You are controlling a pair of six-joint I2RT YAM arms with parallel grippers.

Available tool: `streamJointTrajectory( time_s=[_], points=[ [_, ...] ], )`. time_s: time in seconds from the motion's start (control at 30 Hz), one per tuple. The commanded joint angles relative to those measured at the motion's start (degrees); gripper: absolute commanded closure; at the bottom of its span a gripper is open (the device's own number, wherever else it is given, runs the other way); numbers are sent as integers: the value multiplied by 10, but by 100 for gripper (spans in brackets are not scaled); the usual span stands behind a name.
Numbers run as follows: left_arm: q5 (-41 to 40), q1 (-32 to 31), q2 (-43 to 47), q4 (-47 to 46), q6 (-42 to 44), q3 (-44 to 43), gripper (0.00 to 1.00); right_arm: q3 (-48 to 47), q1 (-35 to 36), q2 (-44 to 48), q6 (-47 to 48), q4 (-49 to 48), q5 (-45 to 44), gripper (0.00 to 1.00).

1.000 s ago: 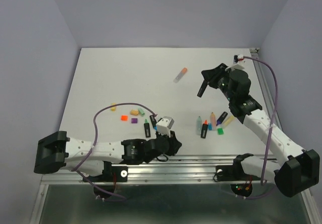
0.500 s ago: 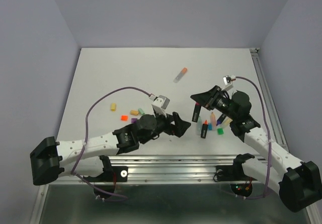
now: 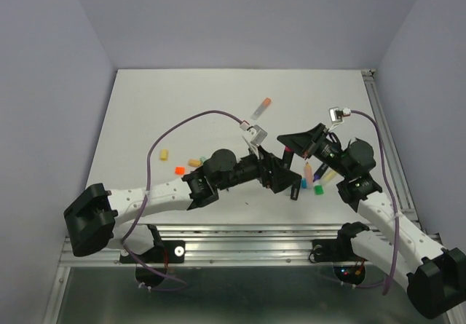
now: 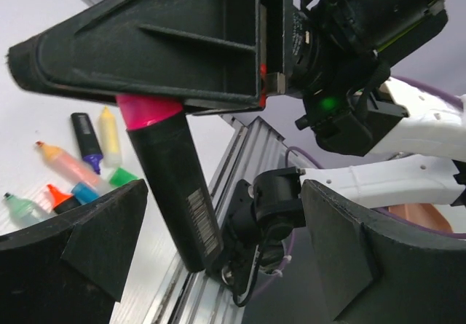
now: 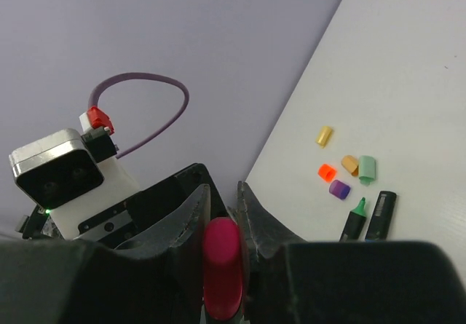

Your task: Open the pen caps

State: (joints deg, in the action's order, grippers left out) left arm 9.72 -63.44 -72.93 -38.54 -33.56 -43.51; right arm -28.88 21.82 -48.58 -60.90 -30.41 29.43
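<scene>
My right gripper [image 5: 222, 211] is shut on the pink pen cap [image 5: 222, 266] of a black highlighter, held above the table. In the left wrist view that pink cap [image 4: 151, 110] sits in the right fingers and the black barrel [image 4: 178, 193] hangs below it. My left gripper [image 4: 218, 244] is open, its fingers standing either side of the barrel's lower end without touching it. From above, the left gripper [image 3: 282, 177] meets the right gripper [image 3: 293, 145] at the front centre. Loose yellow [image 5: 324, 135], orange [image 5: 327, 171], peach [image 5: 350, 164], green [image 5: 367, 168] and purple [image 5: 339, 189] caps lie on the table.
Several uncapped pens lie in a cluster [image 3: 314, 175] below the right gripper. A pale pen with an orange cap [image 3: 261, 108] lies farther back. Two pens [image 5: 368, 217] rest beside the loose caps. The metal rail [image 3: 255, 231] runs along the near edge.
The left arm has swung right from the front left to the held pen, and its gripper has opened. The right arm has carried the pen down toward the front centre.
</scene>
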Motion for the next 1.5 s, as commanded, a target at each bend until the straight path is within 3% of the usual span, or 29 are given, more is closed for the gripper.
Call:
streamJointTrajectory(
  time_s=[0.0,0.17,0.2,0.3,0.4,0.53,0.63,0.67,0.7,0.87,1.07,1.27,1.47],
  points=[
    [57,2,-18,-87,-15,-41,1,17,4,17,-12,-63,12,99],
    [53,4,-20,-99,-28,-48,14,28,5,30,-35,-94,26,99],
    [51,5,-19,-101,-30,-50,23,29,5,35,-36,-97,27,99],
    [52,6,-18,-100,-34,-53,39,24,4,39,-37,-94,28,99],
    [58,7,-18,-101,-36,-54,49,25,5,40,-47,-109,34,99],
    [59,8,-19,-100,-42,-56,54,23,5,37,-49,-112,43,99],
    [65,10,-15,-101,-39,-57,72,23,5,31,-48,-112,48,99],
    [67,10,-13,-101,-39,-58,81,23,4,31,-45,-106,48,99],
    [69,9,-13,-102,-41,-55,100,23,5,30,-43,-105,45,99],
    [53,9,3,-109,-74,-26,100,10,5,27,24,-77,-11,99],
    [41,0,64,-121,-99,73,100,-75,-3,-55,116,-20,-130,99],
    [-77,-88,121,-112,-105,168,100,-219,-52,-178,153,20,-171,99],
    [-108,-124,140,-136,-128,219,100,-291,-83,-251,180,46,-171,99]
  ],
)
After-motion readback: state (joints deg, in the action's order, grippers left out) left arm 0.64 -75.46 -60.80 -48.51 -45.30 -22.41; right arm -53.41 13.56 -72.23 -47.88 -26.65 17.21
